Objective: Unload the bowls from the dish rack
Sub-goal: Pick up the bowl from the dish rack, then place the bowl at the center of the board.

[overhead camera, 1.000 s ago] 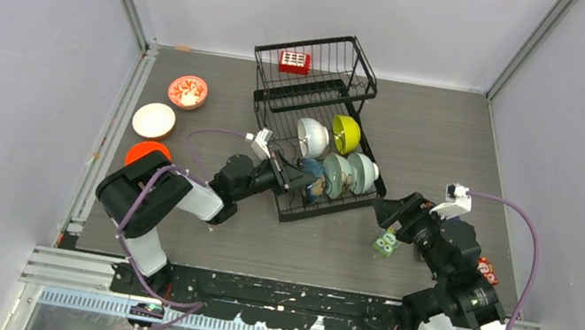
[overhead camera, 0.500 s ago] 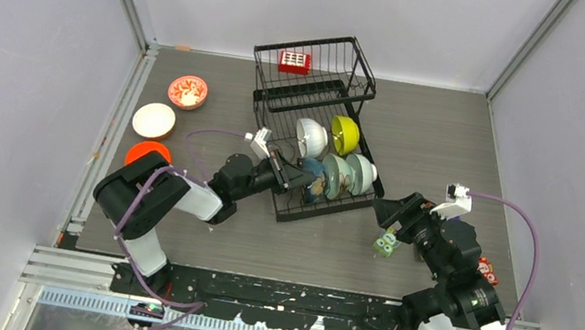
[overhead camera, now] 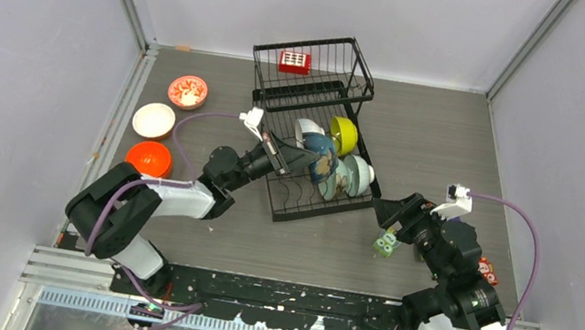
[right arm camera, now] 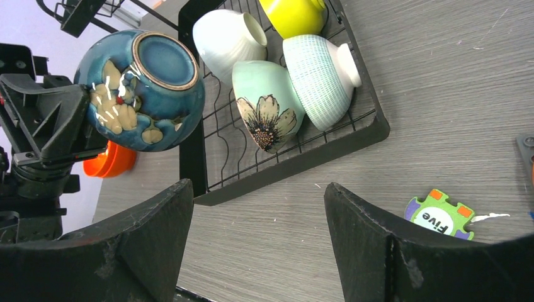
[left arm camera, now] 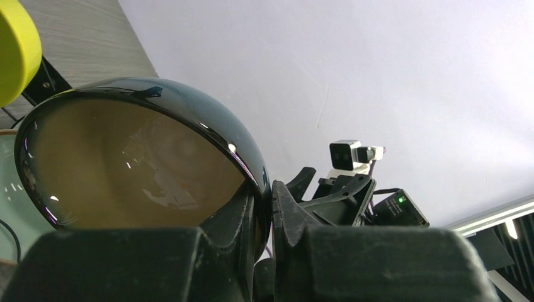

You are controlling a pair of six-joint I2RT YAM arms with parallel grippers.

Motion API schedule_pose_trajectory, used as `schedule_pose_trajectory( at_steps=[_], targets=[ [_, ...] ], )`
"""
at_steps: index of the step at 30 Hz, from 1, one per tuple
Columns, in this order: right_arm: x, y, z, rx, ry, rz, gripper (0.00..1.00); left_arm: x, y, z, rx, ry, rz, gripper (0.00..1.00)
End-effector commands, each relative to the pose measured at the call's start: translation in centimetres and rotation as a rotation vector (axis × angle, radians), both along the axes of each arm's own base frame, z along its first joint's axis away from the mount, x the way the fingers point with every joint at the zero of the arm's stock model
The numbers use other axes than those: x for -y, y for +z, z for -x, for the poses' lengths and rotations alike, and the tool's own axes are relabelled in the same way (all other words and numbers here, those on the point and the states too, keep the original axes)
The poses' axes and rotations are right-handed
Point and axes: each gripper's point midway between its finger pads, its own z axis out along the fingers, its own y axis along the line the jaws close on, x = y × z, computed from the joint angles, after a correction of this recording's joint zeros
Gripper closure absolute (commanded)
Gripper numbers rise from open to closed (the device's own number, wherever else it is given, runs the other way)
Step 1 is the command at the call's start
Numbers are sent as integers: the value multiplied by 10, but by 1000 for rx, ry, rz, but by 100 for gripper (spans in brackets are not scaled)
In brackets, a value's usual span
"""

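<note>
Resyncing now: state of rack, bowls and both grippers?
Dark blue bowl: lifted by rim.
Left gripper: shut on dark blue bowl.
Right gripper: open.
Dish rack: holds four bowls.
Ribbed white bowl: racked sideways.
Lime bowl: racked sideways.
Flowered mint bowl: racked sideways.
Striped pale bowl: racked sideways.
Orange bowl: on table, upright.
Plain white bowl: on table, upright.
Red-patterned bowl: on table, upright.

The table (overhead camera: 455,138) is surveyed from high above its near edge, at a distance, looking down and forward, so that the whole dish rack (overhead camera: 327,207) is taken in. The left wrist view is set very close, tilted up past the left gripper (left arm camera: 266,201) and the dark bowl (left arm camera: 126,163) toward the wall (left arm camera: 378,75). The right wrist view is angled down over the rack's lower tier at nearer range. The dark bowl is shared by all three views.
</note>
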Motion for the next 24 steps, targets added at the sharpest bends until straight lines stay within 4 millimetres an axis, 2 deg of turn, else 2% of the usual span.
schedule_pose_trajectory(
  at_steps=[1,7,13,19,24],
  targets=[
    [1,12,0,42,2,-5,20,-11,67,15,194,-6,128,100],
    [1,20,2,50,5,-8,20,-13,88,29,229,-44,122,100],
    [0,48,7,80,28,-12,19,-7,109,58,304,-94,-35,100],
    [-12,94,22,100,145,0,19,-6,111,116,436,-181,-317,100],
    [-23,135,37,88,257,25,20,-23,81,172,518,-297,-625,100]
  ],
)
